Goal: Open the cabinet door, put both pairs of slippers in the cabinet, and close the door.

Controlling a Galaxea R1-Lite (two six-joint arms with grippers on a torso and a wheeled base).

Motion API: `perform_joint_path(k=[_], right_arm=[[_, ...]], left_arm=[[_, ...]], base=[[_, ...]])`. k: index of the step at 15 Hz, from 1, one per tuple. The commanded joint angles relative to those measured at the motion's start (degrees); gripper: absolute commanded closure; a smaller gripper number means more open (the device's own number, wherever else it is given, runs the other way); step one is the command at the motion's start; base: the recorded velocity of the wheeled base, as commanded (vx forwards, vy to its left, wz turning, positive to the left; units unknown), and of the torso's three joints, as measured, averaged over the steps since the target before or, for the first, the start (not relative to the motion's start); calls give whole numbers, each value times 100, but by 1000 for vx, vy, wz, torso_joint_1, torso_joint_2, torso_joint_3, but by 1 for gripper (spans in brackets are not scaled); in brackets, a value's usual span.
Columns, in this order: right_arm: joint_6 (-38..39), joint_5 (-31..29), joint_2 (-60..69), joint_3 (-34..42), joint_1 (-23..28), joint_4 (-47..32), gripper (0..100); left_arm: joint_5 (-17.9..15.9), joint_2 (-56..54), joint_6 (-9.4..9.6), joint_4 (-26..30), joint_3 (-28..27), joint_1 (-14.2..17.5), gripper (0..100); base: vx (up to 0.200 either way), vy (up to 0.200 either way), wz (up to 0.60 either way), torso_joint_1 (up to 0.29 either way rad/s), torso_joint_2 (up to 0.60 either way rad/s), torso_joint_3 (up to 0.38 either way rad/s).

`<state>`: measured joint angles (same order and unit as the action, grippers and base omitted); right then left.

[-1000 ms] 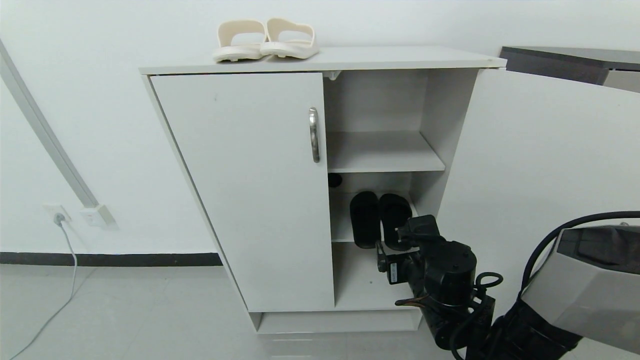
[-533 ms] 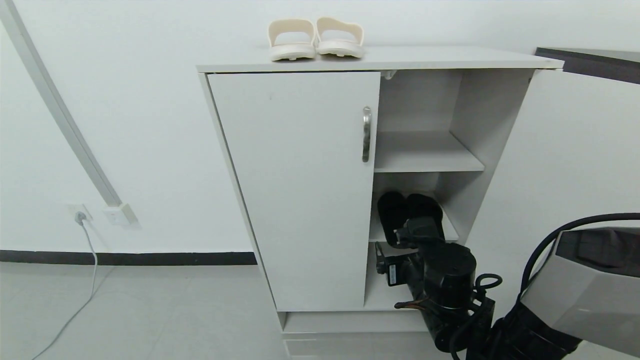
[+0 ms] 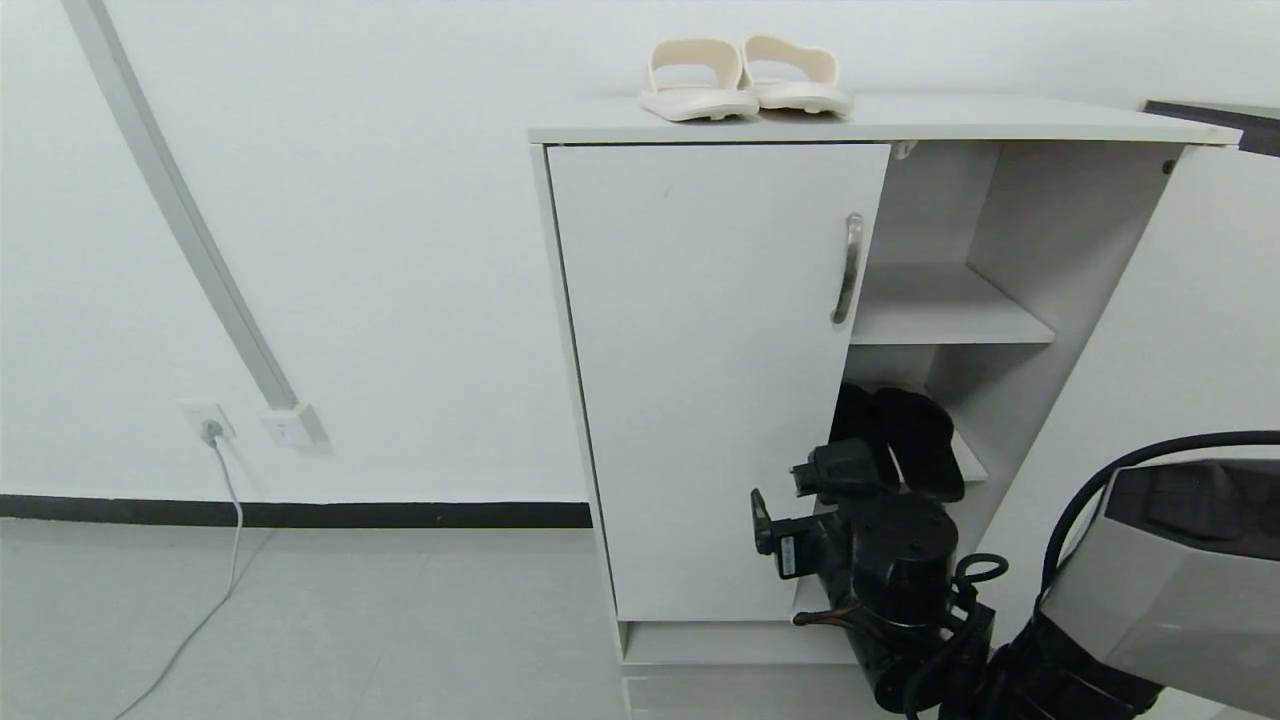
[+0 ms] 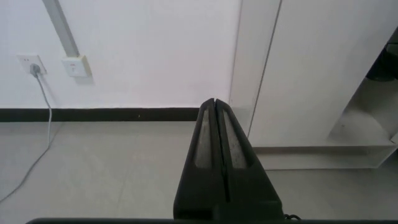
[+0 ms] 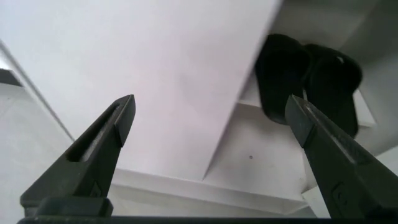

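A white cabinet stands against the wall, its left door closed and its right door swung wide. A cream pair of slippers rests on the cabinet top. A black pair of slippers lies on the middle shelf, toes inward, also seen as black slippers. My right gripper hangs low before the closed door's free edge, open and empty, its fingers spread wide in the right wrist view. My left gripper is shut on nothing, pointing at the cabinet's left corner above the floor.
A metal handle runs down the closed door's free edge. The upper shelf is bare. A wall socket with a cable and a slanted conduit lie left. Grey floor spreads left of the cabinet.
The whole head picture has slid right, so the camera has moved left. The right arm holds the same place in the picture and now sits before the closed door's edge.
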<state>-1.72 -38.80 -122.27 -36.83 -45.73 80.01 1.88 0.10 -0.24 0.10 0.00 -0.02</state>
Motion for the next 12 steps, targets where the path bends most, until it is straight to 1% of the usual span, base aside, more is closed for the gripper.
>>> perform_joint_path(k=[1,2,4,8,9,12], right_arm=[[-171,13,-34,62,73,182,0],[-241,48,-34,79,73,235,0],[-259,303,-25,158,73,261,0],[-259,338,-69,150,73,314,0],[-259,444,-78,158,73,331,0],[-259,505,-113,141,73,349,0]], left_arm=[[6,8,-2,-1,0,2,100],[14,8,-2,-1,0,2,100],[14,8,-2,-1,0,2,100],[14,8,-11,-1,0,2,100],[14,8,-11,-1,0,2,100],[23,8,-20,-1,0,2,100]], base=[[0,0,0,0,0,0],[0,0,0,0,0,0],[0,0,0,0,0,0],[0,0,0,0,0,0],[0,0,0,0,0,0],[0,0,0,0,0,0]])
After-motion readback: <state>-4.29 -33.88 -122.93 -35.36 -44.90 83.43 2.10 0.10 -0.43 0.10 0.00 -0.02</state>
